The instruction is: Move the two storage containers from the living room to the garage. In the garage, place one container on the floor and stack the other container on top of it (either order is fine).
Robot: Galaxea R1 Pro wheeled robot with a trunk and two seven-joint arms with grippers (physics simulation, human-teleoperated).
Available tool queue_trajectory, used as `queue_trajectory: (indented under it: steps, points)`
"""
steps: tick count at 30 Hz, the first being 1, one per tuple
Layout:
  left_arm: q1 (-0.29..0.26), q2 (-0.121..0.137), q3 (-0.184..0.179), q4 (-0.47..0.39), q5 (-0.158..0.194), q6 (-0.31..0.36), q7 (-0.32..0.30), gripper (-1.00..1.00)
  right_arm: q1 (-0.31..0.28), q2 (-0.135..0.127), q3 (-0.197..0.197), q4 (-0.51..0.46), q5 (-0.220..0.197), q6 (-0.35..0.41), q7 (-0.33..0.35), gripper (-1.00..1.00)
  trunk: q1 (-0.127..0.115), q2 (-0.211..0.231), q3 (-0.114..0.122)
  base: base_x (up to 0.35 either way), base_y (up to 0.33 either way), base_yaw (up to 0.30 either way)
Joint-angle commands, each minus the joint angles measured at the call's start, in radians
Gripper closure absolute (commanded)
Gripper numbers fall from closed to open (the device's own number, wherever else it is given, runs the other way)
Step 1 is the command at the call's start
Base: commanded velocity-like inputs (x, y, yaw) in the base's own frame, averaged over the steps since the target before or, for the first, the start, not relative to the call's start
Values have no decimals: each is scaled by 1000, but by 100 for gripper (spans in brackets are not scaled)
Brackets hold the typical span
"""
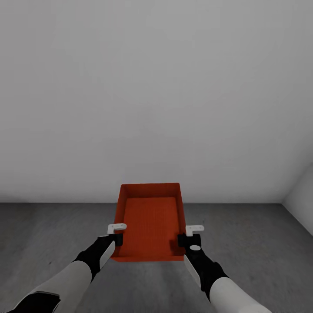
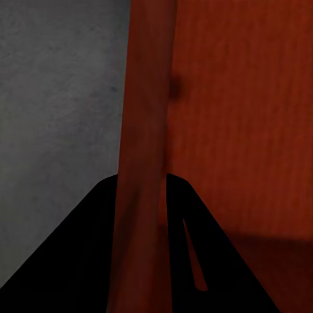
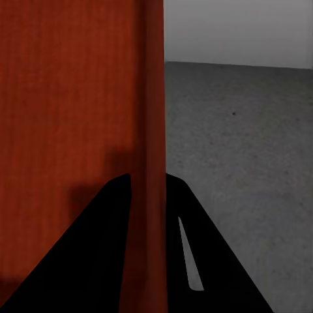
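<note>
Red-orange plastic sits between my fingers on both sides: the left gripper (image 1: 116,238) is clamped over the left wall of the storage container (image 1: 150,219), and the right gripper (image 1: 188,240) is clamped over its right wall. From the left wrist camera I see the left gripper (image 2: 142,215) with one dark finger on either side of the container's (image 2: 241,117) thin wall, pinching it. The right wrist camera gives me the same picture mirrored, the right gripper (image 3: 147,208) straddling the container's (image 3: 65,98) wall and closed on it.

From the head camera the bin is held level between my two arms, open top up, its ribbed inner bottom bare. It hangs in front of me, centred in the view, its far end reaching toward the plain white-grey wall (image 1: 156,87). Beneath it and to both sides lies the dark grey mottled concrete floor (image 1: 261,243). A second wall (image 1: 302,191) meets the first in a corner at my right.
</note>
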Motion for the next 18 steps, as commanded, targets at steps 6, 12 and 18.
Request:
queue_trajectory:
  steps: [6,12,18]
  points:
    - [-1,55,22,-2,-23,-51,12,100,0,-1,1,0,-8,6,-7,100,0,-1,-11,0,0,0]
    - [-1,53,23,6,-21,-51,11,100,0,-1,1,0,-8,6,-7,100,0,-1,-21,0,0,0]
    - [-1,52,23,16,-20,-51,10,100,0,-1,1,0,-8,6,-7,100,0,-1,-30,0,0,0]
